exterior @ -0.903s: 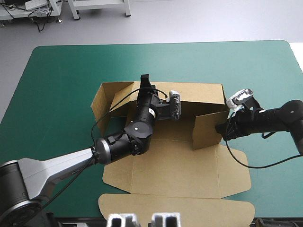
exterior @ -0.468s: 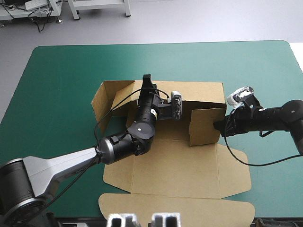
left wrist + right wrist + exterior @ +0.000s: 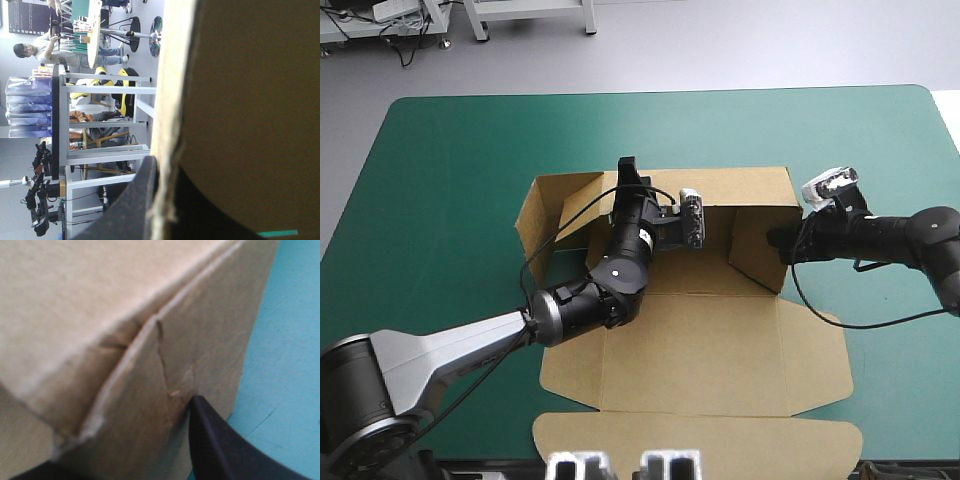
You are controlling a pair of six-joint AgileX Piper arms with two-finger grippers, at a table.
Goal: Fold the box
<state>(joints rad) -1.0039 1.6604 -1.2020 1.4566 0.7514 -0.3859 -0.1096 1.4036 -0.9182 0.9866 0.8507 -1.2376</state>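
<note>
Two walls of the brown cut-board box (image 3: 700, 350), centre-frame on the teal-green counter (image 3: 440, 150), long axis left–right, are being clamped: rear wall (image 3: 745, 190) by the black left pincer (image 3: 626, 170), right-frame end wall (image 3: 755, 258) by the right pincer (image 3: 776, 240).

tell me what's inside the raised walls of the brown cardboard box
The left arm's black-fingered gripper, shut on the brown box's far wall, above bare board floor. The arm covers the floor beneath it.

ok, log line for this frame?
box: far wall up, lid flat | left gripper: fingers shut on far wall's top edge | right gripper: against right side wall
</note>
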